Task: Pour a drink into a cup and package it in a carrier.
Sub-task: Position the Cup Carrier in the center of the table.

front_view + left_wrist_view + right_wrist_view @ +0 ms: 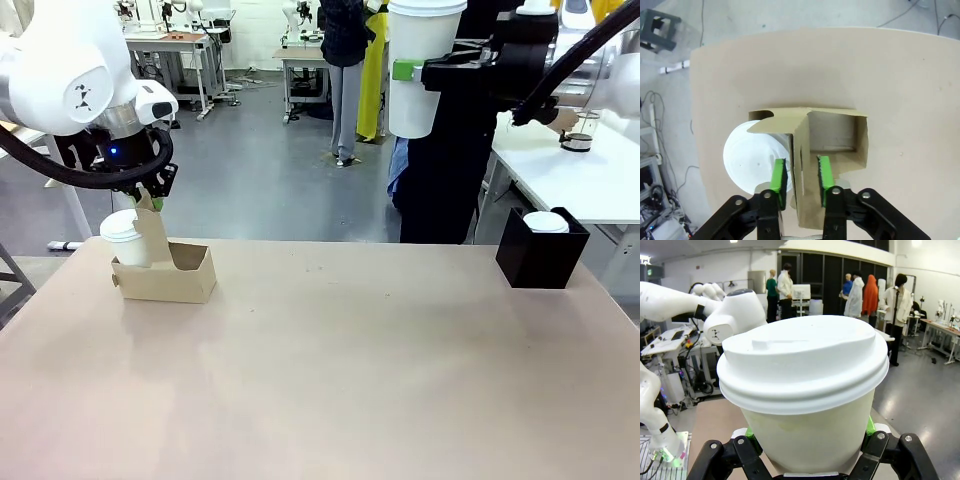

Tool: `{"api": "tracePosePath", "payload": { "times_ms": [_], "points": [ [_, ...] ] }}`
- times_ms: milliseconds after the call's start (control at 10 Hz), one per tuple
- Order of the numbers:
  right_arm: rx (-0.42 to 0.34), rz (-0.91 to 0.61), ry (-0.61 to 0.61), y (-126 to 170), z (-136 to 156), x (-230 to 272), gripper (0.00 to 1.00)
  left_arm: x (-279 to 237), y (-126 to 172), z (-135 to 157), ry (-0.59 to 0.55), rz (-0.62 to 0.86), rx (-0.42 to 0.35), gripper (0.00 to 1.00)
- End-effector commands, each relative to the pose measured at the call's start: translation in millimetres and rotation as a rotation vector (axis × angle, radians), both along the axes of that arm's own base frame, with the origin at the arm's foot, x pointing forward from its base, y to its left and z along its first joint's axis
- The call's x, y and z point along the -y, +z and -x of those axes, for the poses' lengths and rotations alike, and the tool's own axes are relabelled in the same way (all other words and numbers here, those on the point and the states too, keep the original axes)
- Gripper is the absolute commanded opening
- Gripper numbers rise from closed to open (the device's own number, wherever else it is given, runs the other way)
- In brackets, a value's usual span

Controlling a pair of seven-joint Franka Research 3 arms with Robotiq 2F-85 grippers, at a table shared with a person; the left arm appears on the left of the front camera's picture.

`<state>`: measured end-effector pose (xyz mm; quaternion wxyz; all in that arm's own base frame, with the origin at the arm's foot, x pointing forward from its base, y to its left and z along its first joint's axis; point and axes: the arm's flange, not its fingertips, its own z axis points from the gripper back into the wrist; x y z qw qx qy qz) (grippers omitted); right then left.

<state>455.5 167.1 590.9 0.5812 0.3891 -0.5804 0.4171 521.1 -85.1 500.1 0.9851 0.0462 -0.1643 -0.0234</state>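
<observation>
Front view: right claw [410,72] high, cup [412,110] in its grip; left claw [153,200] low, narrow, astride carrier [170,282].

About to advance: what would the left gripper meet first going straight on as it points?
The left gripper straddles the tall handle panel of the brown cardboard cup carrier; straight on, it probably meets the lid of the cup beside that panel first.

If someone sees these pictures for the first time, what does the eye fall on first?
First, the white lidded cup that the right tool holds high in the air, right of the middle. Next, at the far left, the left tool straddles the handle of the brown carrier, which has a second cup in its left slot.
</observation>
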Motion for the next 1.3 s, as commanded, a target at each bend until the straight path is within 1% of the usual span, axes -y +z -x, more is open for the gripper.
{"api": "tracePosePath", "payload": {
  "times_ms": [0,300,400,500,800,900,1100,1200],
  "points": [
    [0.011,0.001,-0.004,3.2,1.3,-1.4,0.84,-3.7,-3.2,0.3,-0.009,0.023,-0.003,0.0],
    [0.011,0.001,-0.004,3.2,1.3,-1.4,0.84,-4.3,-3.4,1.0,-0.008,0.039,-0.007,0.0],
    [0.011,0.001,-0.004,3.2,1.3,-1.4,0.84,-2.6,-5.1,1.0,0.019,0.091,-0.066,0.0],
    [0.011,0.001,-0.004,3.2,1.3,-1.4,0.84,-0.8,-2.3,-0.1,0.004,0.007,-0.006,0.0],
    [0.011,0.001,-0.004,3.2,1.3,-1.4,0.84,-0.8,-2.3,-0.1,0.004,0.007,-0.006,0.0],
    [0.011,0.001,-0.004,3.2,1.3,-1.4,0.84,-0.6,-2.5,0.2,0.008,0.021,-0.016,0.02],
    [0.011,0.001,-0.004,3.2,1.3,-1.4,0.84,13.0,40.8,19.5,0.078,0.021,0.018,0.02],
    [0.011,0.001,-0.004,3.2,1.3,-1.4,0.84,27.7,65.8,33.3,0.094,0.001,0.031,0.02]
  ]
}}
